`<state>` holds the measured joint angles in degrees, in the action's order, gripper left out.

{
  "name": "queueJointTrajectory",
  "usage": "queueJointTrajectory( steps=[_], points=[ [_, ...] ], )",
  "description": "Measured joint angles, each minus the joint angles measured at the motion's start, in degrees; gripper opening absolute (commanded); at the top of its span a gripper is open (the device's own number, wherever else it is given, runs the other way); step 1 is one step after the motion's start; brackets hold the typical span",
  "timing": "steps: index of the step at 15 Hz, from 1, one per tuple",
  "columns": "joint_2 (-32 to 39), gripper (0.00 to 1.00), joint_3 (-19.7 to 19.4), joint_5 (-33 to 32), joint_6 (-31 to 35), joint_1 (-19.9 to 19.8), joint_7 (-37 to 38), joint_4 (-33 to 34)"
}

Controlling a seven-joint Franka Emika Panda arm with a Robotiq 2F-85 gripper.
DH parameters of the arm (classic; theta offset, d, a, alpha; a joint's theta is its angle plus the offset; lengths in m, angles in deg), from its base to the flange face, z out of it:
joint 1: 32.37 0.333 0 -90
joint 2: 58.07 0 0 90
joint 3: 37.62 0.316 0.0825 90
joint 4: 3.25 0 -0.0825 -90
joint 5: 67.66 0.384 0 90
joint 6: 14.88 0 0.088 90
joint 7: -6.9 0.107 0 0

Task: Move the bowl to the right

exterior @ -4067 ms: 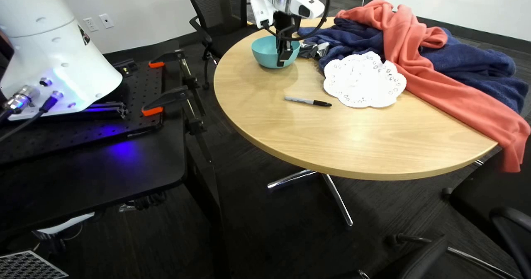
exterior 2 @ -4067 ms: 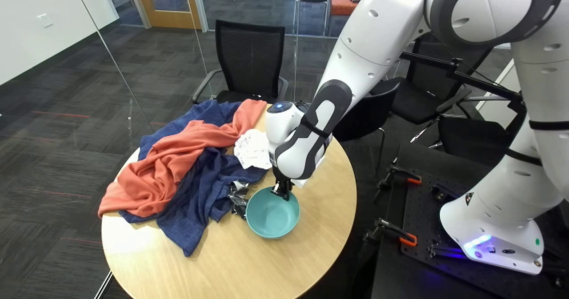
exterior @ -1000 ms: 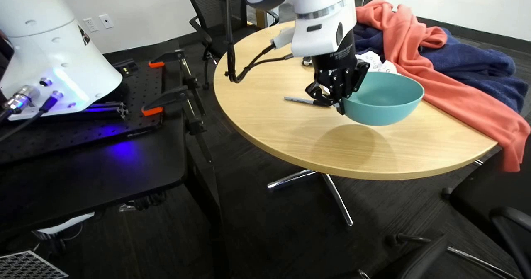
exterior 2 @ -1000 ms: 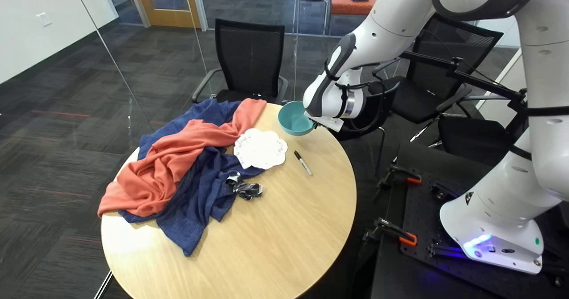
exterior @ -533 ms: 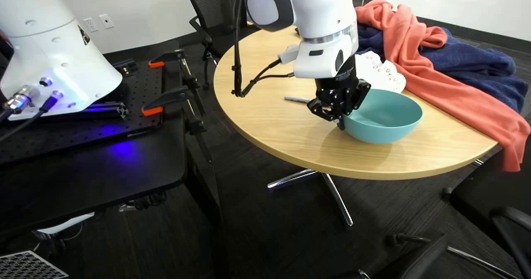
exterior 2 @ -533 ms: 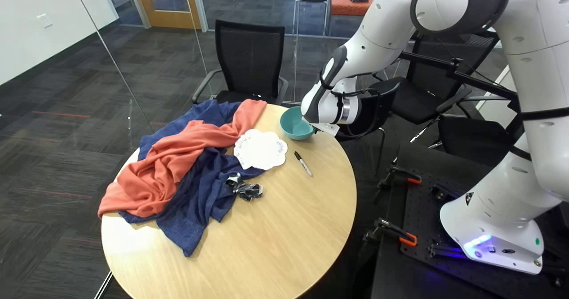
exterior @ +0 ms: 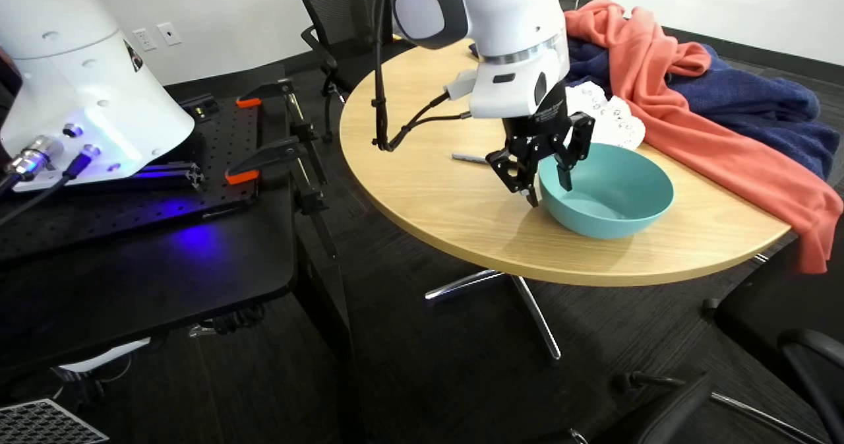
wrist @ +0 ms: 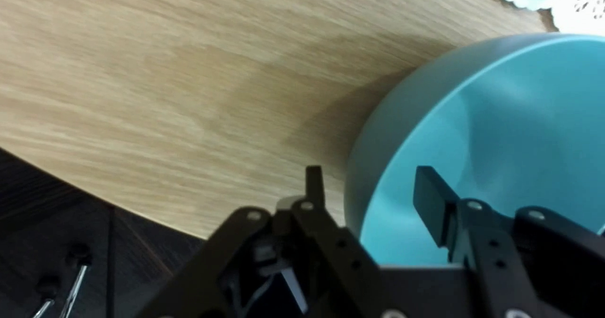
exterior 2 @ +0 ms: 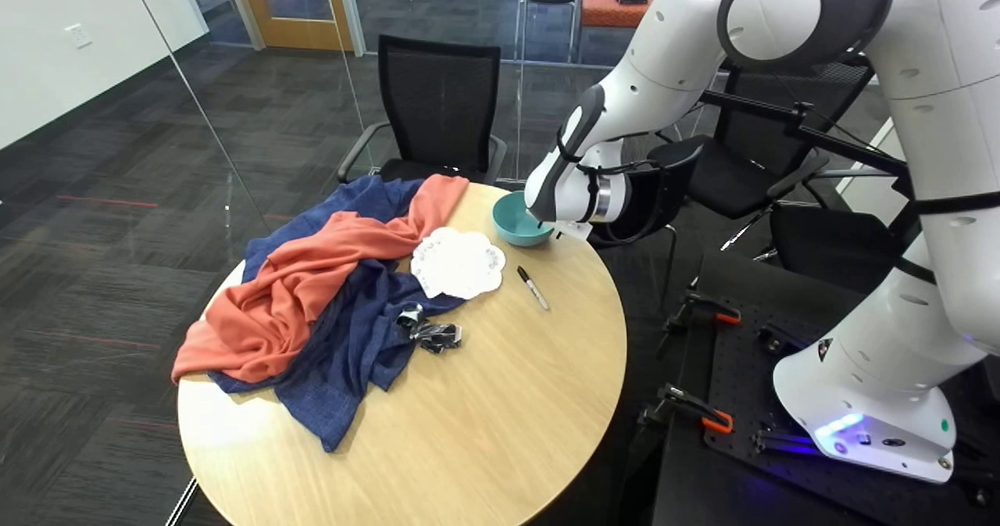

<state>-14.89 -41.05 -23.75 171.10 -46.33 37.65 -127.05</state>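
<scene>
My turquoise bowl (exterior: pixel 610 200) sits upright on the wood-grained table (exterior 2: pixel 469 448), near the edge; a second ago it hung in the air, and four seconds ago it stood beside the crumpled, shiny black wrapper (exterior 2: pixel 437 338). My fingers (wrist: pixel 435 204), pinched on its rim half a second ago, are now parted, one inside the bowl, one outside. A shadow crosses its smooth, round interior. Near it lie a scalloped white mat (exterior 2: pixel 459 264) and a marker (exterior 2: pixel 533 289); farther off, a rumpled coral cloth (exterior 2: pixel 258 327) lies over a navy cloth (exterior 2: pixel 336 401).
</scene>
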Motion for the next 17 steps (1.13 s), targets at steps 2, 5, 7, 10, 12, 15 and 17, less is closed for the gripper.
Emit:
queueJointTrajectory(
  steps=[2, 5, 7, 10, 12, 15, 17],
  points=[
    [-1.28, 0.98, 1.23, 0.0, 3.61, -0.05, -0.07, -1.41],
    [-4.64, 1.0, 4.0, -0.2, 9.9, -0.37, -0.17, -5.59],
    [-7.45, 1.0, 6.04, -1.1, 12.66, -0.9, -0.22, -9.04],
    [-12.42, 1.0, 6.54, -3.23, 12.71, -0.62, -0.23, -13.48],
    [-15.48, 1.0, 6.68, -4.74, 12.69, -0.66, -0.23, -16.08],
    [-18.89, 1.0, 6.9, -7.12, 12.68, -0.7, -0.23, -19.3],
    [-20.15, 1.0, 7.19, -7.68, 12.67, -0.72, -0.23, -20.61]
  ],
)
